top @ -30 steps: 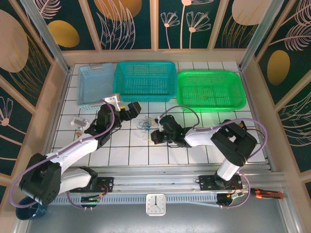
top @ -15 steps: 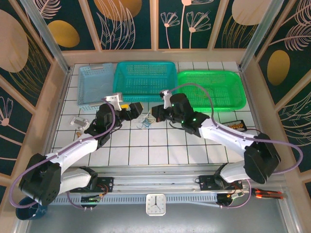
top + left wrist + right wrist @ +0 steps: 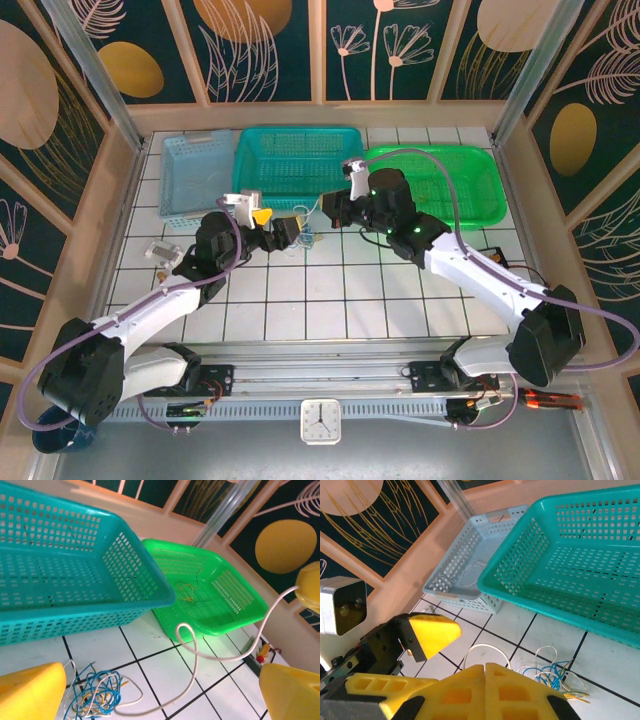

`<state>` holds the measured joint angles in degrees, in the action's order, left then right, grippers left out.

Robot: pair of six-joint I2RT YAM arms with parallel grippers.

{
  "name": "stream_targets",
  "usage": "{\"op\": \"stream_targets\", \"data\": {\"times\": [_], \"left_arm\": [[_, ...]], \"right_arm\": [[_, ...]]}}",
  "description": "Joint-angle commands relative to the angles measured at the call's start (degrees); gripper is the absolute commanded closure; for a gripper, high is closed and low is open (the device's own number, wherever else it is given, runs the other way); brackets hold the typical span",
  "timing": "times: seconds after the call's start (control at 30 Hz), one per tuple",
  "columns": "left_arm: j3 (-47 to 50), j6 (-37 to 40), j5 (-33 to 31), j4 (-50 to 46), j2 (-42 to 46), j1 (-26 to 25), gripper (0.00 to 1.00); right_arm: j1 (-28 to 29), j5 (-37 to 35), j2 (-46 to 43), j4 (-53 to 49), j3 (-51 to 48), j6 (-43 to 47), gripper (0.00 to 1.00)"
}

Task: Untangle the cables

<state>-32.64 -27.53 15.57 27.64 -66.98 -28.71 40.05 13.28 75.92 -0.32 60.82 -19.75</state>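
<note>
Cables [image 3: 303, 240] lie knotted on the tiled worktop [image 3: 300, 300], just before the teal basket [image 3: 297, 165]. At their left, the left pincer [image 3: 276, 227] is released, with its jaws wide apart. At their right, the right pincer [image 3: 333, 208] is clenched on one whitish cord [image 3: 192, 650] that rises from the knot.

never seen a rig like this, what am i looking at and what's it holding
Two robot arms are bolted at the near edge of a tiled table. One picture looks down from above; the other two come from a camera on each wrist, with that arm's own yellow fingers at the bottom. On the tiles lies a tangle of cables, blue, whitish and yellowish. Behind it stand a pale blue basket, a teal basket and a green basket. The right pincer is shut on a whitish cable that runs back to the tangle. The left pincer is open beside the tangle, holding nothing.
</note>
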Motion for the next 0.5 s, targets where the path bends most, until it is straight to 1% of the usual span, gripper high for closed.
{"op": "stream_targets", "data": {"times": [0.0,0.1,0.27,0.37,0.47], "left_arm": [[-2.72,8.19,3.08,1.01,1.15,0.08,0.03],[-4.21,13.86,2.50,-1.29,0.74,-1.05,0.04],[-9.03,22.28,0.63,-6.96,-2.92,-5.04,0.08],[-11.38,24.74,-0.92,-8.49,-5.72,-6.79,0.13],[-12.42,25.46,-1.74,-7.89,-7.63,-7.17,0.19]], "right_arm": [[-0.24,1.22,0.44,-1.82,2.63,2.60,1.00],[-0.24,1.31,0.94,-2.28,2.97,3.18,1.00],[-0.28,2.18,1.76,-2.57,3.25,3.60,1.00],[-0.16,2.67,2.04,-2.53,3.26,3.66,1.00],[-0.14,3.20,1.97,-2.66,3.26,3.62,1.00]]}}
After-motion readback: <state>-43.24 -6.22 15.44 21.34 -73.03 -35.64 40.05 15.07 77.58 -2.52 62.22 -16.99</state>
